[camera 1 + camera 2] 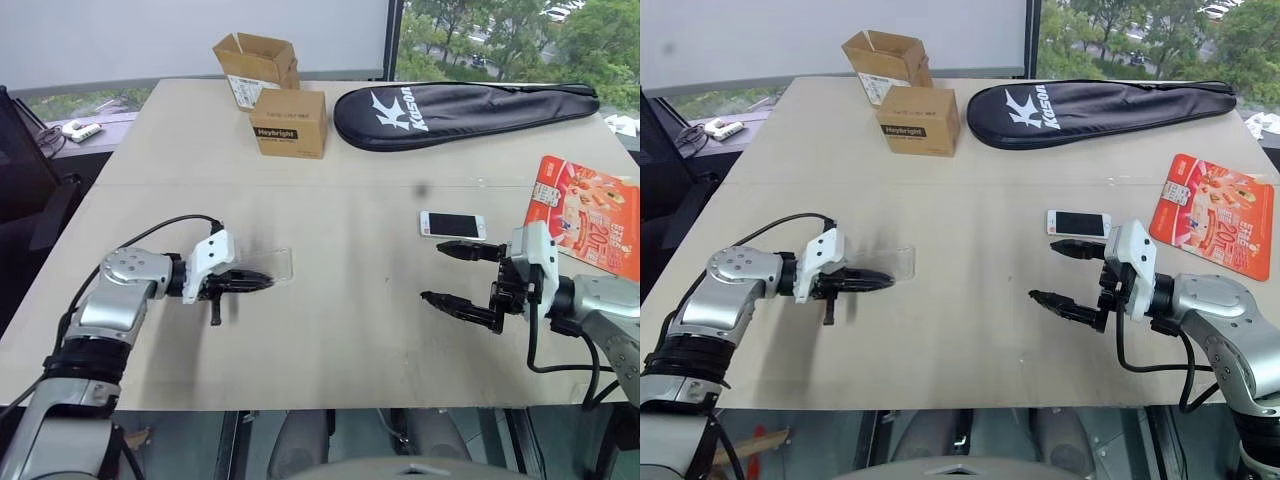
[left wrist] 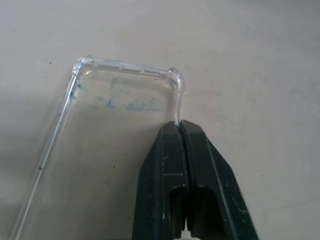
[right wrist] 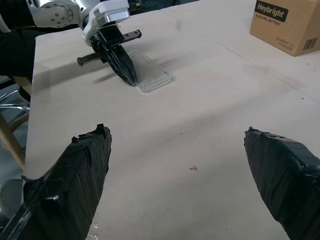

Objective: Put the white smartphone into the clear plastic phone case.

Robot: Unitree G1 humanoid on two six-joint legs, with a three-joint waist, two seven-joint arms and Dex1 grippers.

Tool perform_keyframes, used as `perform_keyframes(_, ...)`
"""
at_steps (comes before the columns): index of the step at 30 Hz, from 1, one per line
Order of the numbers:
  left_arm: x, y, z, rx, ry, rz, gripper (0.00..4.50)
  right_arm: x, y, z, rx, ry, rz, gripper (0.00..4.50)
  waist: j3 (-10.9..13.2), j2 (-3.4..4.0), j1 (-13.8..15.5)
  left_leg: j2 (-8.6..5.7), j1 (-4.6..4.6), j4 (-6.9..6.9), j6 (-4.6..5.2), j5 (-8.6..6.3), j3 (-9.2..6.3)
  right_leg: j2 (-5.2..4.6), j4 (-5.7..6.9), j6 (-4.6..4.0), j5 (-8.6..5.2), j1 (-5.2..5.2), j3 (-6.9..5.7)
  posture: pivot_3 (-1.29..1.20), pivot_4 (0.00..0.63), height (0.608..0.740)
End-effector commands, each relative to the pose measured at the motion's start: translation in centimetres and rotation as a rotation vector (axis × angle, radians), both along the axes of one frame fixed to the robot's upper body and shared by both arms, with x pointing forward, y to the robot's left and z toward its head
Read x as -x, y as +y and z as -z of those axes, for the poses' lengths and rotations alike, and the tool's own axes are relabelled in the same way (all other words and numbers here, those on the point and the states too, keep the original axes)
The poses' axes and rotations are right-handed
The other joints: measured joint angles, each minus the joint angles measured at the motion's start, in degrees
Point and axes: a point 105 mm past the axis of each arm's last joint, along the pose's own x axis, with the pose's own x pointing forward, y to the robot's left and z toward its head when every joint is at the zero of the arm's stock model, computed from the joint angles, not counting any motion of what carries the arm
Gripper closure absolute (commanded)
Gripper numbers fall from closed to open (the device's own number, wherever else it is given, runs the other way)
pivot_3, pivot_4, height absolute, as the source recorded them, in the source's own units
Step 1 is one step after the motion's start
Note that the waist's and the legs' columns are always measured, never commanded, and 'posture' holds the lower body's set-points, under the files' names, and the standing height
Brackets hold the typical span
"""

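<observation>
The clear plastic phone case (image 2: pixel 115 115) lies flat on the table at the left (image 1: pixel 275 265). My left gripper (image 1: pixel 262 281) is shut on the case's near side wall, and the thin rim runs into the seam between its black fingers (image 2: pixel 170 150). The white smartphone (image 1: pixel 452 225) lies screen up on the table at the right. Just in front of the phone, my right gripper (image 1: pixel 433 272) hovers open with nothing between its taped fingertips (image 3: pixel 90 150), pointing toward the case (image 3: pixel 150 75).
A red printed flyer (image 1: pixel 590 215) lies at the right edge. A black racket bag (image 1: pixel 460 110) and two cardboard boxes (image 1: pixel 288 122) (image 1: pixel 255 65) stand at the back. Bare table (image 1: pixel 350 320) lies between the two grippers.
</observation>
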Motion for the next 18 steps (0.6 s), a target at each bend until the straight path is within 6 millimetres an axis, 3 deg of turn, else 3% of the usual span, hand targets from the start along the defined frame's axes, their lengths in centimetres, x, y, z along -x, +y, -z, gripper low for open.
perform_keyframes(1,1.0,-1.5,1.3,-0.029,0.038,0.062,4.44,-0.2,-0.9,-0.7,-0.006,-0.061,0.035,0.00,0.0,-0.02,0.2,0.00,0.00,0.01,0.00,0.00,0.00,0.00,0.00,0.00,0.00,0.01,-0.01,0.00,0.150,0.740)
perform_keyframes(4,1.4,-4.0,-0.5,0.027,-0.001,0.127,4.44,-0.3,-2.6,0.1,0.020,-0.070,0.069,0.00,0.0,-0.03,0.6,-0.02,-0.04,0.03,0.00,0.00,0.00,-0.02,0.00,0.00,0.00,0.02,0.00,0.00,0.150,0.740)
perform_keyframes(8,2.3,-9.6,-3.3,0.139,-0.037,0.250,4.44,-0.1,-4.9,0.4,-0.028,-0.087,0.100,0.00,0.0,-0.09,1.4,-0.08,-0.17,0.15,0.00,0.00,0.01,-0.06,-0.05,0.01,0.01,0.01,0.03,0.00,0.150,0.740)
perform_keyframes(10,2.6,-12.1,-3.5,0.139,-0.040,0.292,4.44,0.0,-6.1,1.3,0.025,-0.074,0.112,0.00,0.0,-0.10,1.5,-0.09,-0.18,0.19,0.00,0.00,-0.02,-0.05,-0.04,0.05,0.03,0.02,0.02,0.00,0.150,0.740)
perform_keyframes(14,2.1,-16.6,-3.6,0.176,-0.046,0.323,4.44,0.4,-7.5,1.2,0.018,-0.073,0.125,0.00,0.0,-0.07,0.9,-0.10,-0.04,0.20,0.00,0.00,-0.01,0.03,0.03,0.06,0.03,0.08,0.09,0.00,0.150,0.740)
perform_keyframes(18,1.7,-20.2,-1.9,0.173,-0.013,0.341,4.44,0.7,-8.8,1.0,0.028,-0.073,0.150,0.00,0.0,-0.07,0.7,-0.12,-0.03,0.21,0.01,0.00,-0.04,0.06,0.06,0.06,0.04,0.09,0.12,0.00,0.150,0.740)
